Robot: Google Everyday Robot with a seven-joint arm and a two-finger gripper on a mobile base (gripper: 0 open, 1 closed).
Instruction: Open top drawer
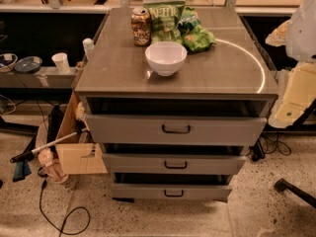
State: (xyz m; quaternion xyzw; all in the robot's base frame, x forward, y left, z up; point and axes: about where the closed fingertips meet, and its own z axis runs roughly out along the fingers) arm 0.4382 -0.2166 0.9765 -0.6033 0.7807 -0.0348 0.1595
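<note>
The top drawer (123, 129) is the widest grey metal front, just under the grey cabinet top (118, 68). It has a small black loop handle (176, 129) at its centre. A dark gap shows between the cabinet top's edge and the drawer front; a little of its dark interior shows. Below it are the middle drawer (133, 164) and the narrower bottom drawer (138, 192), each with a black handle. My gripper is in view. Only white and cream parts of the robot (302, 28) show at the right edge, apart from the drawers.
On the cabinet top stand a white bowl (166, 57), a soda can (141, 26) and green chip bags (180, 22). A cardboard box (74, 142), a stick and cables lie on the floor to the left. A shelf with cups (60, 62) is behind.
</note>
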